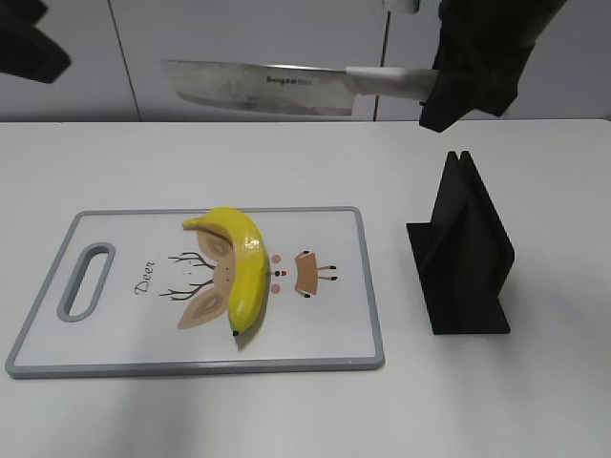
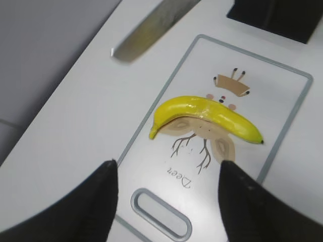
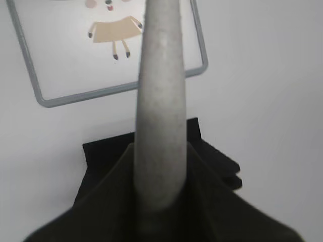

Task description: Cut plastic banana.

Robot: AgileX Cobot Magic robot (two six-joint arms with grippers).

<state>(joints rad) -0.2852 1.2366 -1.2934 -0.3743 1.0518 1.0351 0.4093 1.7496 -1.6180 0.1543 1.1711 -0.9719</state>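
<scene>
**Cleaver held above the board**

A white counter [image 1: 286, 162] carries a grey-rimmed cutting board [image 1: 315, 363] and, to its right, a black knife stand [image 1: 463, 253]. The right gripper [image 1: 434, 86] is clamped on a cleaver [image 1: 258, 88], held level in the air. The plastic banana [image 1: 243, 267] lies on the board's deer print. The left gripper [image 2: 166, 201] hangs wide open, empty.

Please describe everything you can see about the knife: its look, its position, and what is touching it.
The knife is a cleaver with a broad, rectangular, grey metal blade, dull and a little stained, with small dark lettering near the handle. The handle looks pale grey. The right tool is shut on the handle and holds the knife in the air, blade roughly level, pointing to the left, edge down. It hangs above the table behind the cutting board and touches nothing else.
</scene>
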